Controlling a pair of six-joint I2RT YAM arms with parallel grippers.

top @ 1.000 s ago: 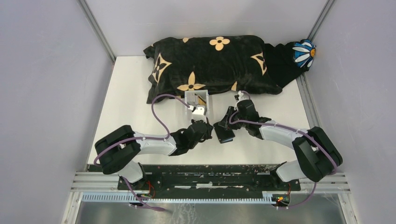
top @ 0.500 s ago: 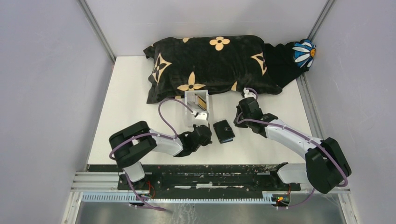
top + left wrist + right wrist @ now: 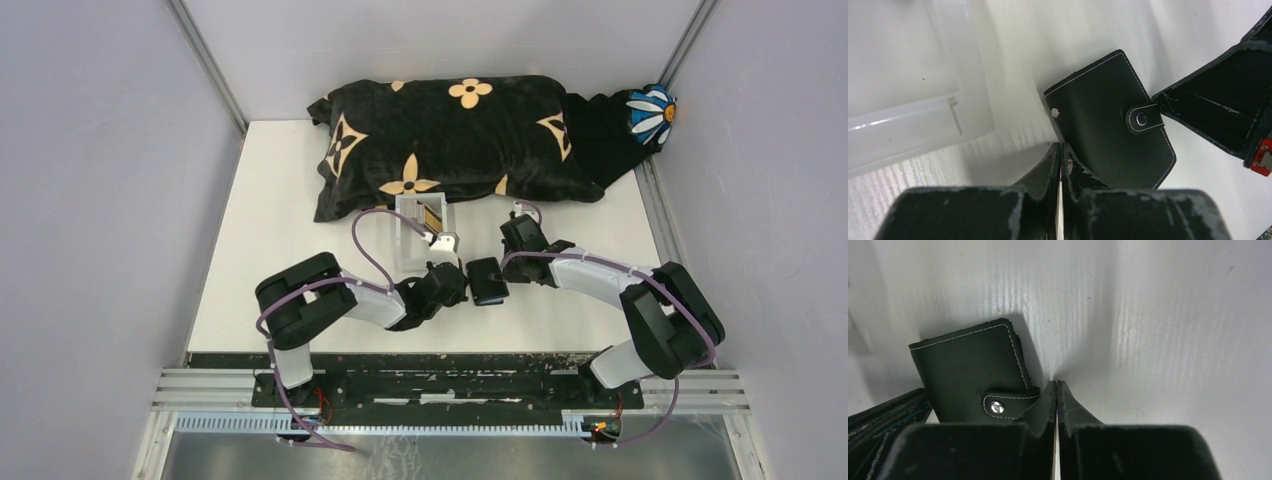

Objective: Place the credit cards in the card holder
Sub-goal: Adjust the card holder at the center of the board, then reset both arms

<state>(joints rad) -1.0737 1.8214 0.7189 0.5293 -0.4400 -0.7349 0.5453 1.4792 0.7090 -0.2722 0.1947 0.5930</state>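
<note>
The card holder (image 3: pixel 487 281) is a black stitched wallet lying flat on the white table, folded shut with its snap strap (image 3: pixel 1143 119) fastened. It also shows in the left wrist view (image 3: pixel 1108 125) and the right wrist view (image 3: pixel 968 375). My left gripper (image 3: pixel 1060 145) is shut and empty, its tips at the wallet's left edge. My right gripper (image 3: pixel 1056 383) is shut and empty, its tips beside the strap end at the wallet's right edge. A gold-tan credit card (image 3: pixel 433 216) stands in the clear acrylic box (image 3: pixel 411 245). Other whitish-grey cards show beside it.
A black pillow with tan flower prints (image 3: pixel 450 140) lies across the back of the table. A blue and white flower object (image 3: pixel 651 112) sits at the back right. The acrylic box wall (image 3: pixel 913 125) is just left of my left gripper.
The right gripper let go of the wallet, drew back, then returned to its right edge. The left gripper moved right up to the wallet's left edge. The wallet now lies flat.
</note>
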